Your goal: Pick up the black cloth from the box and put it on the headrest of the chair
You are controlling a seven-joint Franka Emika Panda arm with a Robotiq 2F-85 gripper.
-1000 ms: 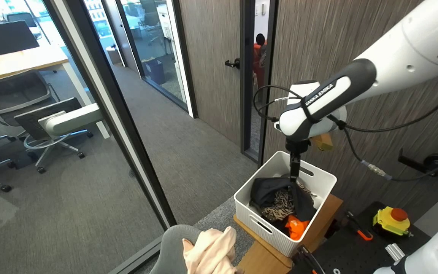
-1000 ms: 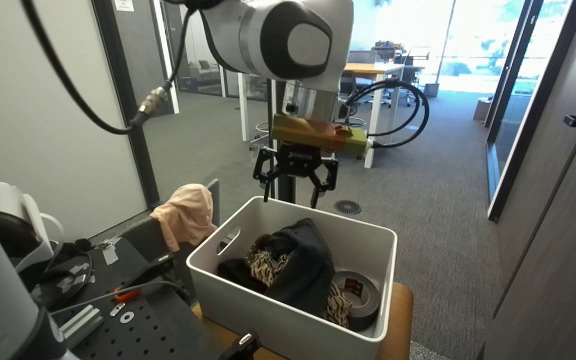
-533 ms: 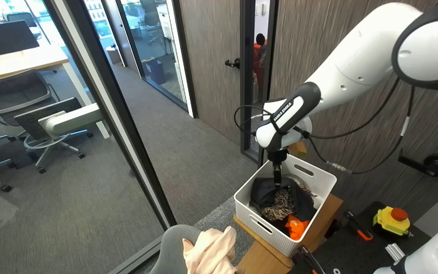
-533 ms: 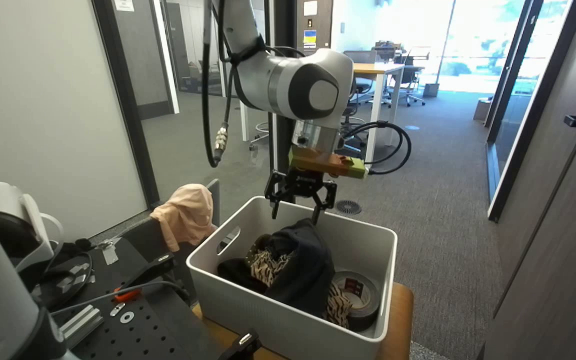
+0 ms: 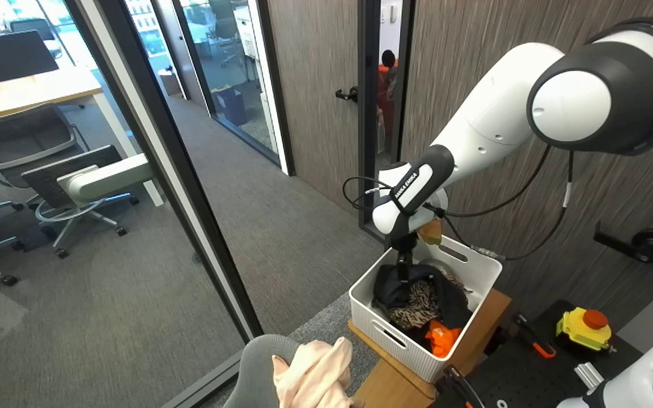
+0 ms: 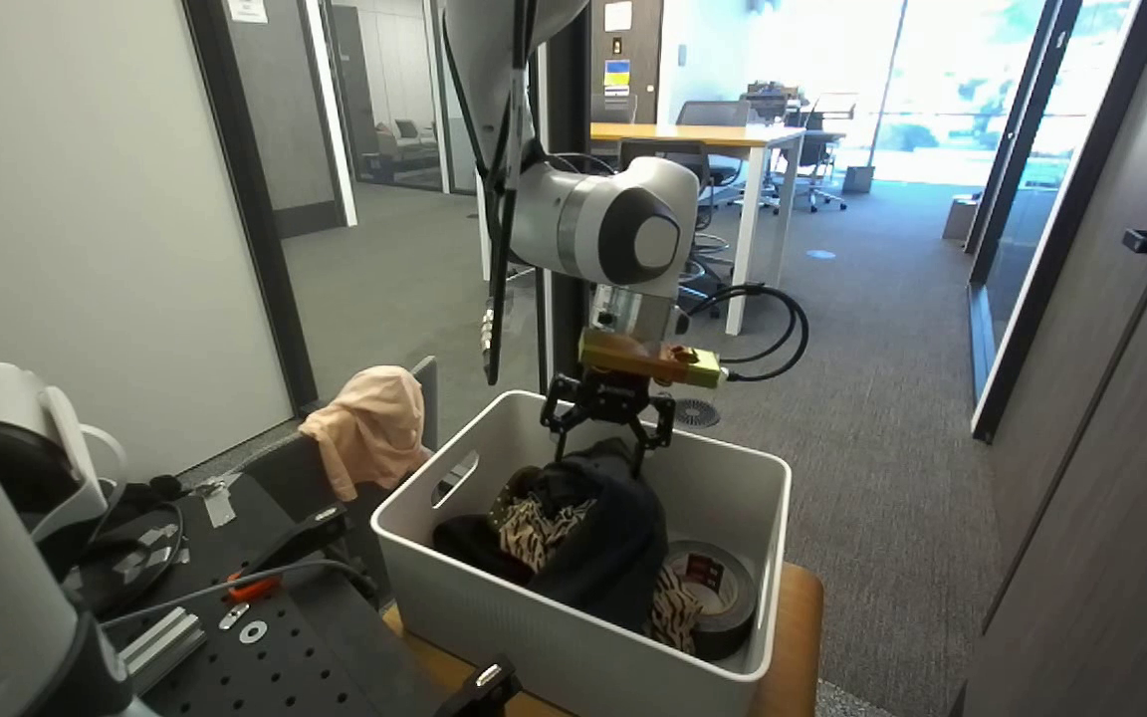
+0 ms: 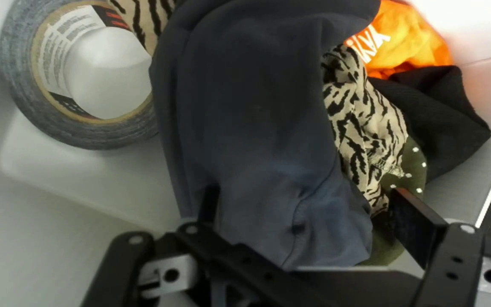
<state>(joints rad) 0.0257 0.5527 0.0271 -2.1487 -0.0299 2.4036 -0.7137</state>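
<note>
One box holds the black cloth beside a tape roll

Limp, plain black fabric cloth, draped in creased folds, with a lower edge hard to trace, inside the white, rectangular, thick-rimmed plastic box, upright and open-topped. Nearby, the rounded grey headrest of the chair, partly covered.

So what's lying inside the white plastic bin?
Black cloth, tiger-striped fabric, dotted olive fabric, orange fabric, more black fabric and a duct tape roll. Anything beneath them is covered.
</note>
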